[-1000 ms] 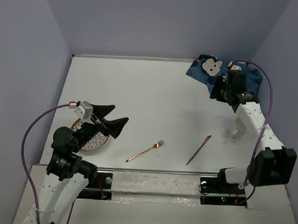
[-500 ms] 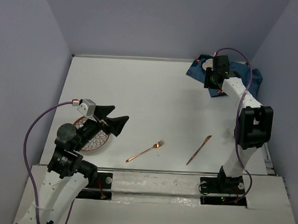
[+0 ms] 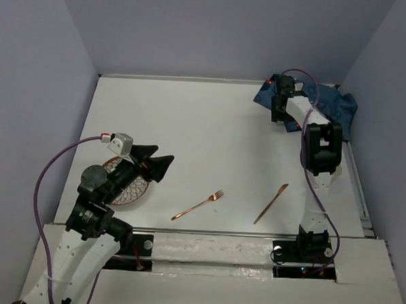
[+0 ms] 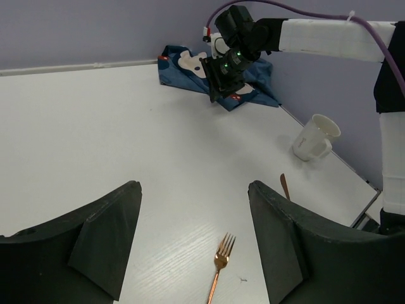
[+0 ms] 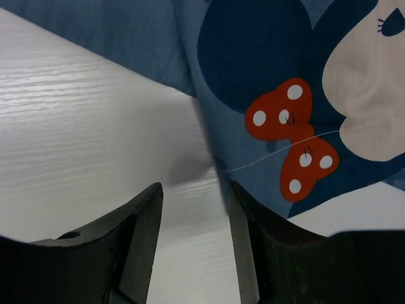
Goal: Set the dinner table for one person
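The white dinner table (image 3: 191, 124) carries a copper fork (image 3: 198, 205) and a copper knife (image 3: 271, 203) near the front. A patterned plate (image 3: 123, 186) lies at the front left, partly under my left arm. My left gripper (image 3: 152, 164) is open and empty, hovering just right of the plate; its wrist view shows the fork (image 4: 218, 269) on the table between the fingers. My right gripper (image 3: 278, 109) is open at the left edge of the blue cloth (image 3: 315, 100) at the back right. In the right wrist view the gripper (image 5: 193, 196) stands at the cloth's edge (image 5: 278, 76).
A white mug (image 4: 314, 136) stands near the right table edge; in the top view the right arm hides it. The knife's tip (image 4: 285, 185) shows beside my left gripper's right finger. Grey-blue walls close the back and both sides.
The right arm has stretched back and left, bringing its gripper down to the cloth's left edge. The left gripper has barely shifted.
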Robot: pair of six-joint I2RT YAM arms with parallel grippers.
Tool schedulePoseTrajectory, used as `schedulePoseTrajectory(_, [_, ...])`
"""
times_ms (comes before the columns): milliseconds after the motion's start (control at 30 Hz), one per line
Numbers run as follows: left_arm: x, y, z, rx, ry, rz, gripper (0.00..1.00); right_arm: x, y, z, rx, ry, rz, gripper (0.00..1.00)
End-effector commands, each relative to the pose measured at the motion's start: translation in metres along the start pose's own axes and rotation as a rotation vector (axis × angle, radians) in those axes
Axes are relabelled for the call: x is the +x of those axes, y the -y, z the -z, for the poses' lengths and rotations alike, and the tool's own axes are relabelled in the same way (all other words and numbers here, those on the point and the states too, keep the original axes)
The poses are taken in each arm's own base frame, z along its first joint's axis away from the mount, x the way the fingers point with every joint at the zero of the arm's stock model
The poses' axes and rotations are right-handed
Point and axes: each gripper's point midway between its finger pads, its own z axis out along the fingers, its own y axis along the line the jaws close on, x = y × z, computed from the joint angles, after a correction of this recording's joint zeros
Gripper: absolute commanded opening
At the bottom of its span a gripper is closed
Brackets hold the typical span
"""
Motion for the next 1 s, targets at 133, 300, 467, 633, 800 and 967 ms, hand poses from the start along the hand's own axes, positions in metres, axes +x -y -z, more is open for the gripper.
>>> schedulePoseTrajectory(133, [-0.023,0.010,0.000,0.024,0.048,-0.024,0.78,-0.005,0.019,-0.004,0.136,-0.008,0.053,0.50])
schedulePoseTrajectory(300, [-0.024,0.008,-0.001,0.016,0.049,-0.027,0.77,0.010,0.014,-0.015,0.131,-0.046,0.047,0.47])
schedulePoseTrajectory(467, [-0.024,0.007,-0.001,0.009,0.052,-0.028,0.71,0.020,0.016,-0.028,0.136,-0.075,0.055,0.21])
schedulePoseTrajectory(633, [-0.026,0.004,-0.002,-0.010,0.058,-0.028,0.66,0.011,0.003,-0.015,0.072,-0.020,0.062,0.00])
schedulePoseTrajectory(800, [-0.029,-0.001,-0.006,-0.034,0.069,-0.017,0.58,-0.009,-0.061,0.049,-0.035,0.137,0.201,0.00])
schedulePoseTrajectory(967, [-0.026,-0.007,-0.009,-0.064,0.061,0.006,0.51,-0.002,-0.116,0.115,-0.178,0.240,0.216,0.00])
